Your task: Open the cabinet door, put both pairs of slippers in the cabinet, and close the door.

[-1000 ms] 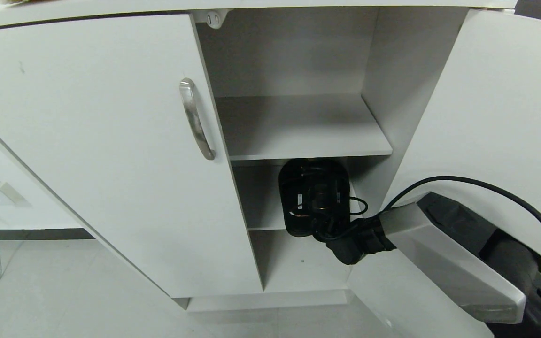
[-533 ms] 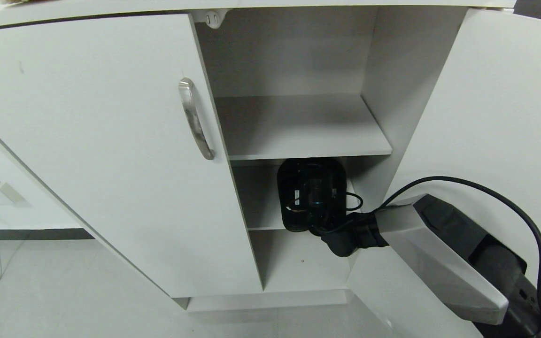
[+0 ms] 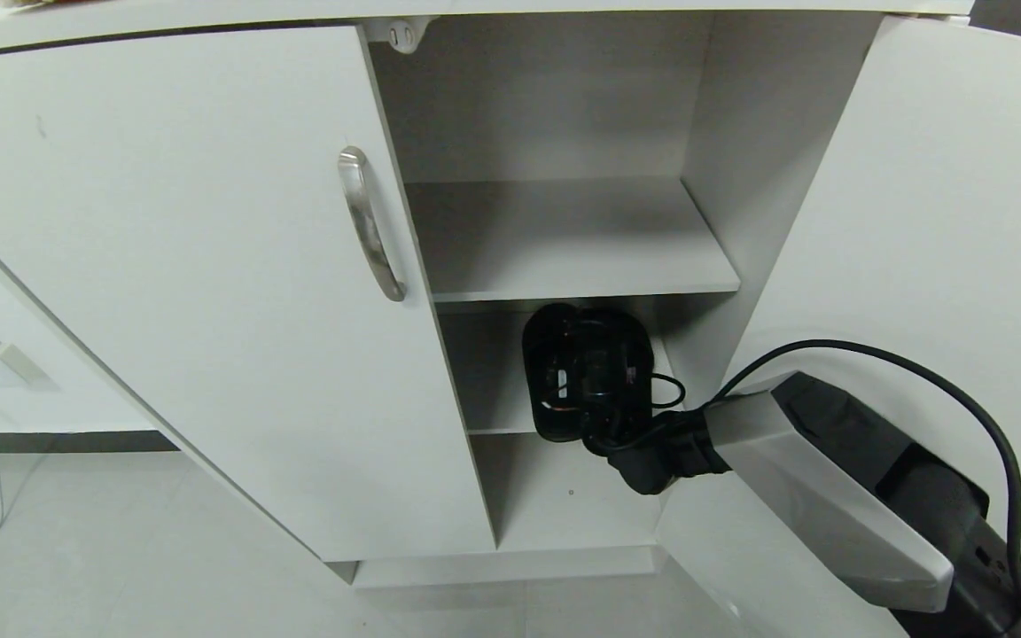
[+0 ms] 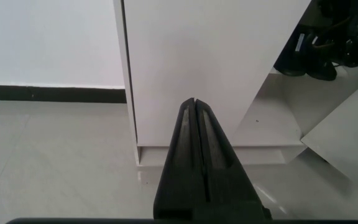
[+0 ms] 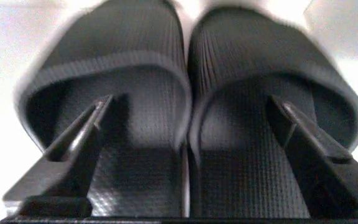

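Observation:
A pair of dark grey ribbed slippers [image 5: 247,56] lies side by side, toes pointing away, on the cabinet's middle shelf [image 3: 497,416]. My right gripper [image 5: 191,99] is open wide, one finger over each slipper's footbed. In the head view the right gripper [image 3: 588,372] is a dark mass inside that compartment, and the slippers cannot be told apart from it there. The right cabinet door [image 3: 945,221] stands open. My left gripper [image 4: 194,102] is shut and empty, held back from the cabinet, pointing toward its left door.
The left door [image 3: 165,266] is closed and has a metal handle [image 3: 371,226]. The upper shelf [image 3: 564,239] and the bottom compartment [image 3: 564,505] hold nothing. Pale tiled floor [image 3: 120,549] spreads in front of the cabinet.
My right arm has shifted slightly left and deeper into the middle compartment. The doors have not moved.

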